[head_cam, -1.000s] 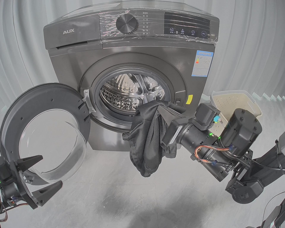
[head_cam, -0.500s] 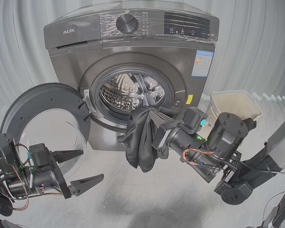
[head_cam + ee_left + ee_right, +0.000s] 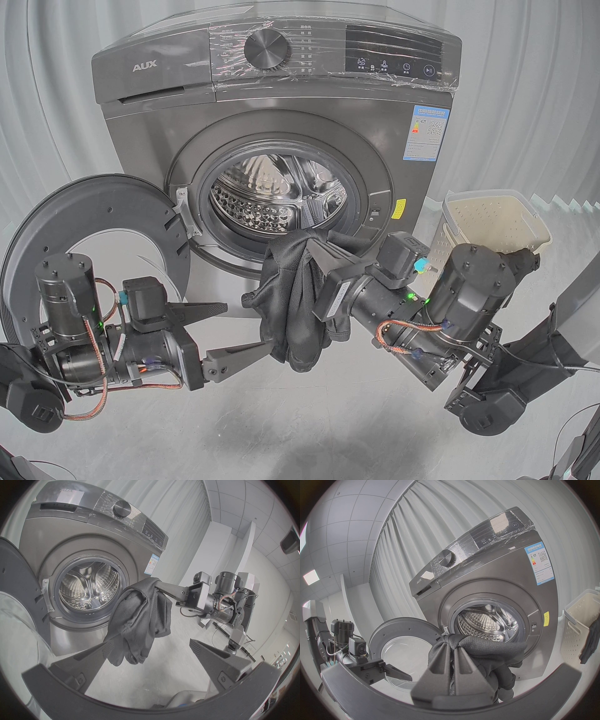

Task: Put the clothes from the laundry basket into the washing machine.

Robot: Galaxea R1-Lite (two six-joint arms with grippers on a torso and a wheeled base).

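Note:
A black garment [image 3: 294, 300] hangs in front of the washing machine [image 3: 275, 125], just below its open drum [image 3: 275, 187]. My right gripper [image 3: 315, 250] is shut on the garment's top fold, level with the lower rim of the opening. In the right wrist view the right gripper's [image 3: 452, 650] fingers pinch the cloth [image 3: 487, 652]. My left gripper [image 3: 250, 326] is open, low and to the left, one fingertip touching the garment's hanging end. The left wrist view has the garment [image 3: 137, 617] between and beyond the left gripper's [image 3: 150, 642] spread fingers.
The round door [image 3: 94, 206] stands swung open to the left, behind my left arm. A cream laundry basket [image 3: 494, 219] sits right of the machine, with a dark cloth [image 3: 522, 259] draped over its rim. Bare grey floor lies in front.
My left arm has swung in from the lower left corner toward the garment, staying open. My right gripper has carried the garment a little leftward.

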